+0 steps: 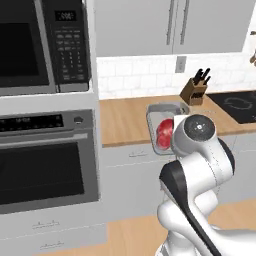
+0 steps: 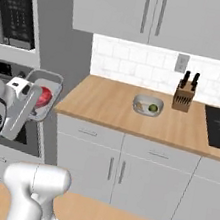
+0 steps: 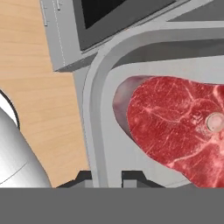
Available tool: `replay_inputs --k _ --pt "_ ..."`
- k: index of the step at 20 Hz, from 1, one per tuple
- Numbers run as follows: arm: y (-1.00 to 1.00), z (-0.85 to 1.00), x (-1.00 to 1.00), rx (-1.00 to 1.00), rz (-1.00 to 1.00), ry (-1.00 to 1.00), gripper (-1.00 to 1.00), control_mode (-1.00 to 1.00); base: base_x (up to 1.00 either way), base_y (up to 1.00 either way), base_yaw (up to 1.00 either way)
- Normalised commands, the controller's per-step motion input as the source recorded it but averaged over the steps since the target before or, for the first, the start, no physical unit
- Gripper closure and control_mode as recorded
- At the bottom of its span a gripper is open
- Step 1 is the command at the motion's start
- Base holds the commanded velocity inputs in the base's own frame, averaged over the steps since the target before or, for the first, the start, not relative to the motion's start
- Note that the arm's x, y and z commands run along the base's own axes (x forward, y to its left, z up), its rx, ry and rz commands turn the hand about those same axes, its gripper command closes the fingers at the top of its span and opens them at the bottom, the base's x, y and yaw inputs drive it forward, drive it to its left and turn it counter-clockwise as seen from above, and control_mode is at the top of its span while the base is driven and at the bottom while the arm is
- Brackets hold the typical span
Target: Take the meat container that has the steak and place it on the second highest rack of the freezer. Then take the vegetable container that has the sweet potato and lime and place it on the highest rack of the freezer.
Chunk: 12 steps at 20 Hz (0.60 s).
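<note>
The two-finger gripper point(image 3: 106, 178) is clamped on the rim of the rectangular light-grey meat tray point(image 3: 97, 109), one fingertip on each side of the edge. The flat red raw steak point(image 3: 179, 131) lies inside. The tray point(image 2: 49, 82) hangs in open air left of the wooden counter's point(image 2: 107, 106) end, near the oven point(image 1: 47, 160). The round grey vegetable bowl point(image 2: 147, 106) rests on the counter, well apart.

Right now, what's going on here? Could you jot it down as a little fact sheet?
holding: gripper clamps the rim of the meat container, lifted off the counter
inside it: steak, lying flat
left on the wooden counter: vegetable container with sweet potato and lime
nearby: knife block, oven, microwave
</note>
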Motion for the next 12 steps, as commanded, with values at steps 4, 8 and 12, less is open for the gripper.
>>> replay_inputs --k 4,8,12 --pt "0.0 0.0 0.0 0.0 0.0 0.0 1.0 1.0 -0.02 1.0 0.29" --pt "0.0 0.0 0.0 0.0 0.0 0.0 1.0 1.0 -0.23 0.97 0.34" --pt "0.0 0.0 0.0 0.0 0.0 0.0 1.0 1.0 -0.38 0.76 0.37"
